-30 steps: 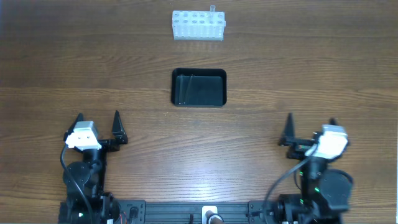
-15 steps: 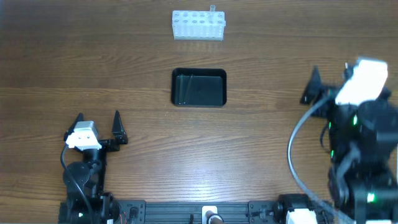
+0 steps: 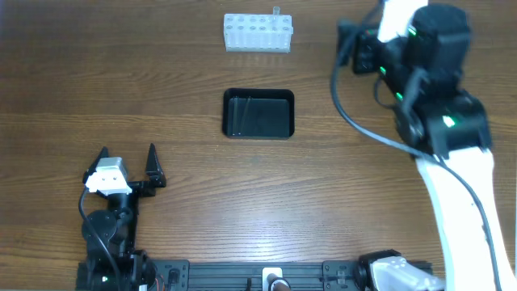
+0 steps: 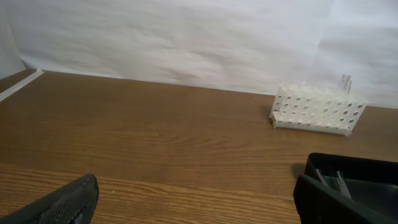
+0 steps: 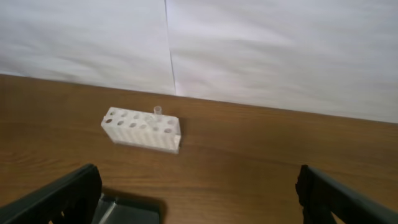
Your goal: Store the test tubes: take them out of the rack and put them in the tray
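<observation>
Looking from above: test tube rack [image 3: 258,33] at the far edge of the tabletop [image 3: 121,81], one test tube [image 3: 276,11] upright inside; black tray [image 3: 226,113] mid-tabletop; left end effector [image 3: 128,162] released, right end effector [image 3: 349,44] lifted toward the far right corner. Left wrist: tray [image 4: 348,160] past spread fingers. Right wrist: released, facing rack [image 5: 142,129].

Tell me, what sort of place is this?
Probably a robotics test bench rather than a working lab: a wooden table, a plain white backdrop, and a test-tube rack and black tray set before the left arm and right arm.
</observation>
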You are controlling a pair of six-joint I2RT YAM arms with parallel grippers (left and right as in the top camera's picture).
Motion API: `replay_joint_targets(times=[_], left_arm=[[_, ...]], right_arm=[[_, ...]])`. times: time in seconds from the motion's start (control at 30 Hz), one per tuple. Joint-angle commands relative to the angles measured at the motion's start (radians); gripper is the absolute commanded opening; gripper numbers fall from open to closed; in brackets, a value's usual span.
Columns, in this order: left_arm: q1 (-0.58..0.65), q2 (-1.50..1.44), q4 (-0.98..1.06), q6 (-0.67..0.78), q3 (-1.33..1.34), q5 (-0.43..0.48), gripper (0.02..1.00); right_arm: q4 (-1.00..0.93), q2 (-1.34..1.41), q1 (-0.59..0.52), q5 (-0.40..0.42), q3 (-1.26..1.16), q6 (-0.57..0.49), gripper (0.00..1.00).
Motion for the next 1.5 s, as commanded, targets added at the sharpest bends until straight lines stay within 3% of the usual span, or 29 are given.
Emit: replay_joint_targets(times=[0.03,0.17,0.4,0.83,1.03,1.2,1.5], left_arm=[[0.005,-0.003,-0.005,0.011,-0.004,0.014,0.996],[0.005,-0.003,-0.005,0.011,-0.005,0.014,0.998],[0.005,-0.003,-0.005,0.011,-0.005,0.014,0.998],[0.005,-0.003,-0.005,0.011,-0.004,0.014,0.998],[0.005,-0.003,-0.005,0.011,-0.004,0.014,0.998],[0.005,-0.003,-0.005,0.011,-0.004,0.014,0.996],[0.005,-0.003,-0.005,0.011,-0.004,0.014,0.998]], right_arm=[[0.079,0.146,0.092,0.190,0.028,0.022,0.993],[0.196,0.243,0.162,0.319,0.028,0.034,0.991],[0.320,0.391,0.230,0.360,0.028,0.090,0.963],[0.495,0.660,0.228,0.362,0.028,0.132,0.943],[0.517,0.687,0.230,0.383,0.028,0.253,0.897],[0.563,0.687,0.229,0.334,0.028,0.253,0.886],[0.629,0.689,0.209,0.321,0.028,0.242,0.877]])
